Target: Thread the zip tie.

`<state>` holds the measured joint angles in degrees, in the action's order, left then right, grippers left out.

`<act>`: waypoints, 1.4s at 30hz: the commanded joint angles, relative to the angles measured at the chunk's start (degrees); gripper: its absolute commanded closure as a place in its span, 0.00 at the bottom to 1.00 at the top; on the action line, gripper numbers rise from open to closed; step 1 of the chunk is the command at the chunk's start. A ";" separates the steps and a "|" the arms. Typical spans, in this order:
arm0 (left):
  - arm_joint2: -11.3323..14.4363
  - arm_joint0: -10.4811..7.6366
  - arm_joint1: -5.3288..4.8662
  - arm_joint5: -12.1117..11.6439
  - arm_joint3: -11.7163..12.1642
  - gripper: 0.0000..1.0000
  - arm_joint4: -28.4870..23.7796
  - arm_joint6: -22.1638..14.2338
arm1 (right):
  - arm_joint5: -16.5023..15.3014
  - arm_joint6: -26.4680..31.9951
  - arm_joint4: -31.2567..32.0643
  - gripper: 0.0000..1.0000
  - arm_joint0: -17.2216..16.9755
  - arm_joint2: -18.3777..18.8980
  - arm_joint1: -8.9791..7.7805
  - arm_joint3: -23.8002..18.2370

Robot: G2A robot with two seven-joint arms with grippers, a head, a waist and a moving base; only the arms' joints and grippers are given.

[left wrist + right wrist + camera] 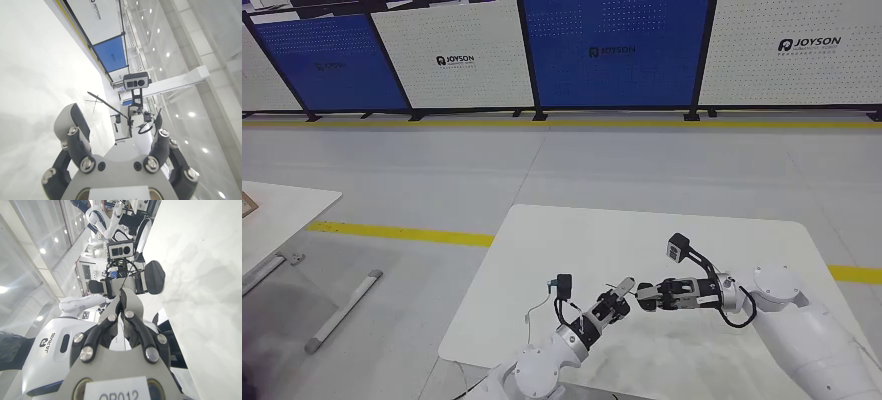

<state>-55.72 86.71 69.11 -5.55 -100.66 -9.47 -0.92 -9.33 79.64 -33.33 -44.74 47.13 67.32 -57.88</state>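
A black zip tie is clamped in my right gripper, which is shut on one end of it. The strap sticks out from the fingertips, slanting over the white table. In the right wrist view a thin stretch of the zip tie runs toward the left gripper. My left gripper is open, its two pads standing on either side of the strap and of the right gripper beyond. From above, the left gripper and right gripper face each other tip to tip near the table's front.
The table edge runs close behind the left arm. A second white table stands off to the left across a floor gap. Blue and white panels line the back of the room beyond a yellow floor stripe.
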 commanded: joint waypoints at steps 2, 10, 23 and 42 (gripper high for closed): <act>-0.48 0.11 -0.06 -0.11 -0.13 0.57 -0.10 -0.65 | 0.00 0.00 0.00 1.00 0.00 0.00 0.00 0.00; -1.62 0.67 -0.21 -0.33 -0.60 0.58 -1.24 -2.61 | 0.00 0.00 0.00 1.00 0.00 0.00 0.00 0.00; -3.15 1.75 -0.42 -0.84 -1.50 0.79 -0.93 -3.55 | 0.00 0.00 0.00 1.00 0.00 0.00 0.00 0.00; -3.47 2.21 -0.41 -1.42 -1.57 1.00 -0.17 -4.59 | 0.00 0.00 0.00 1.00 0.00 0.00 0.00 0.00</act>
<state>-59.18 88.93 68.69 -7.00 -102.24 -9.68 -5.54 -9.33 79.64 -33.33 -44.74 47.13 67.32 -57.88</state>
